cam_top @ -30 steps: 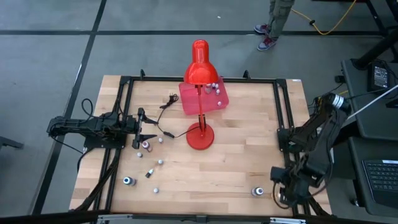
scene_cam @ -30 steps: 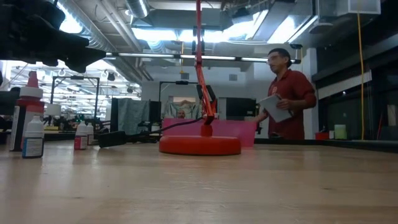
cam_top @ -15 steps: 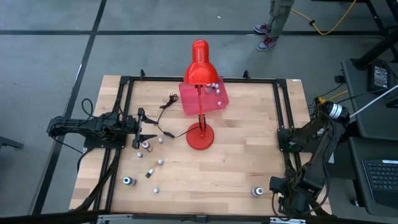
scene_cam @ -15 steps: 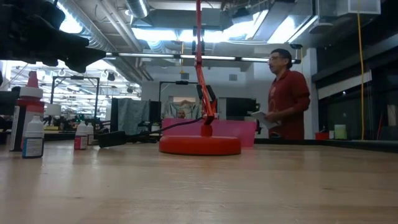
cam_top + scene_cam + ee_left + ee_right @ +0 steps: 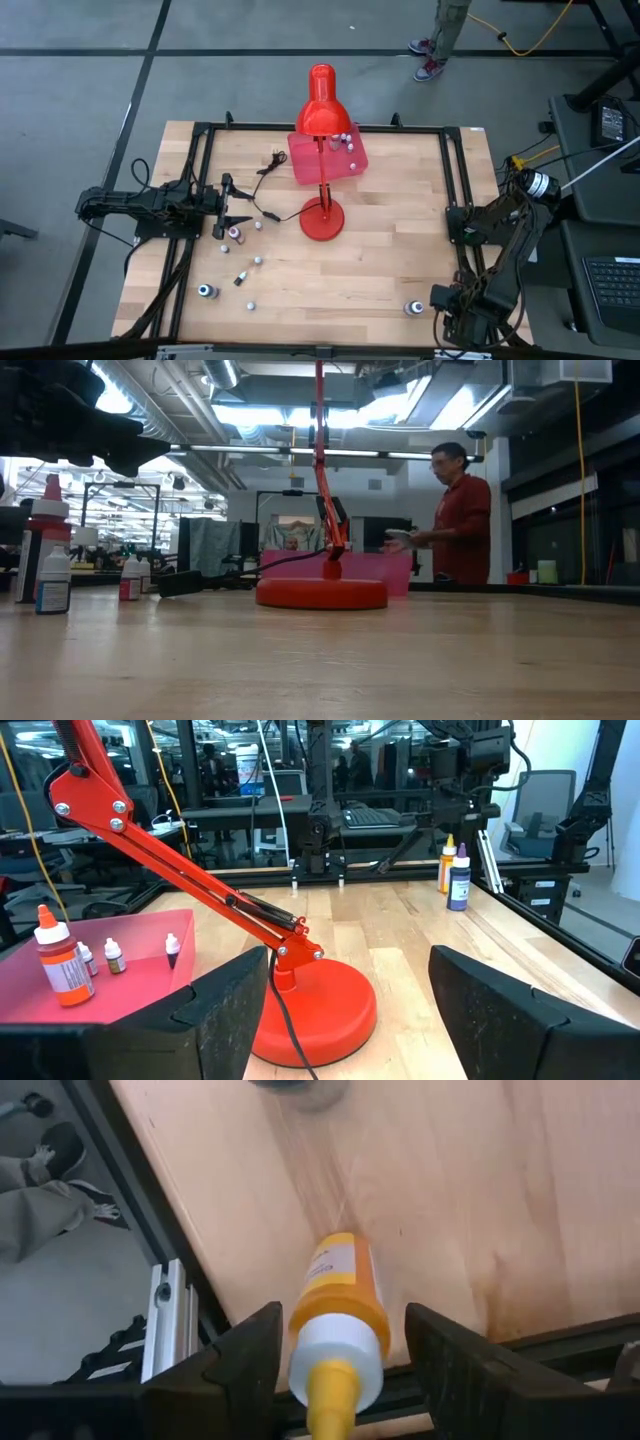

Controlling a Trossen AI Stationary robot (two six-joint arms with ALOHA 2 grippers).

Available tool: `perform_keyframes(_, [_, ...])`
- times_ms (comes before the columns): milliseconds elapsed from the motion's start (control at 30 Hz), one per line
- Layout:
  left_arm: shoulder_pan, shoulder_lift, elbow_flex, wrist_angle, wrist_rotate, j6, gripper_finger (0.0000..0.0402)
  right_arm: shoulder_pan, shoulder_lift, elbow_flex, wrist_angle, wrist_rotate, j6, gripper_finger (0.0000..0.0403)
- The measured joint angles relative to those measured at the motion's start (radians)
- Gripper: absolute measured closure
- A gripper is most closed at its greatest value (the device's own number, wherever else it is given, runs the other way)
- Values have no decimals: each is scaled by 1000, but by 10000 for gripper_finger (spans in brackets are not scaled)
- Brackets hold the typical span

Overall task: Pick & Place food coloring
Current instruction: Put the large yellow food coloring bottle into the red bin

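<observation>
The food coloring is a scatter of small bottles. My right gripper [image 5: 340, 1370] hangs open over the table's near right corner [image 5: 447, 312]. Its fingers stand on either side of an upright orange bottle [image 5: 335, 1305] with a pale cap, and narrow gaps show on both sides. A purple bottle [image 5: 458, 885] stands beside the orange bottle [image 5: 446, 863]. My left gripper [image 5: 340, 1020] is open at the left side [image 5: 232, 205], facing the lamp, with a few bottles [image 5: 240, 235] on the wood just near of it. More bottles [image 5: 57, 960] stand in the pink tray [image 5: 325, 160].
A red desk lamp [image 5: 322, 215] stands mid-table, its head over the pink tray, and its black cord [image 5: 265, 165] trails left. Loose bottles [image 5: 207, 291] dot the near left part. A black frame rail [image 5: 455, 200] borders the table. A person [image 5: 460, 515] stands beyond the far edge.
My right arm has folded lower, and its gripper has moved a little toward the table's near edge, by the orange bottle. The person behind the table has turned and lowered the papers. My left arm has kept still.
</observation>
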Motion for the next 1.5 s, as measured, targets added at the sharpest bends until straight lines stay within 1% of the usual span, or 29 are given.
perform_keyframes(133, [0, 0, 0, 0, 0, 0, 128, 1, 0, 0, -45, -15, 3, 207])
perform_keyframes(300, [0, 0, 0, 0, 0, 0, 130, 5, 0, 0, -47, -17, 5, 226])
perform_keyframes(500, [0, 0, 0, 0, 0, 0, 128, 5, 0, 0, -29, -27, 8, 228])
perform_keyframes(667, [0, 0, 0, 0, 0, 0, 129, 5, 0, 0, -27, -58, 24, 228])
perform_keyframes(900, [0, 0, 0, 0, 0, 0, 128, 5, 0, 0, -28, -57, 28, 228])
perform_keyframes(1067, [0, 0, 0, 0, 0, 0, 128, 5, 0, -1, -23, -58, 61, 228])
perform_keyframes(1167, [0, 0, 0, 0, 0, 0, 130, 5, 0, -1, -4, -54, 74, 220])
perform_keyframes(1400, [0, 0, 0, 0, 0, 0, 128, 5, 0, -1, 5, -58, 79, 170])
perform_keyframes(1500, [0, 0, 0, 0, 0, 0, 129, 5, 0, -1, 4, -61, 79, 163])
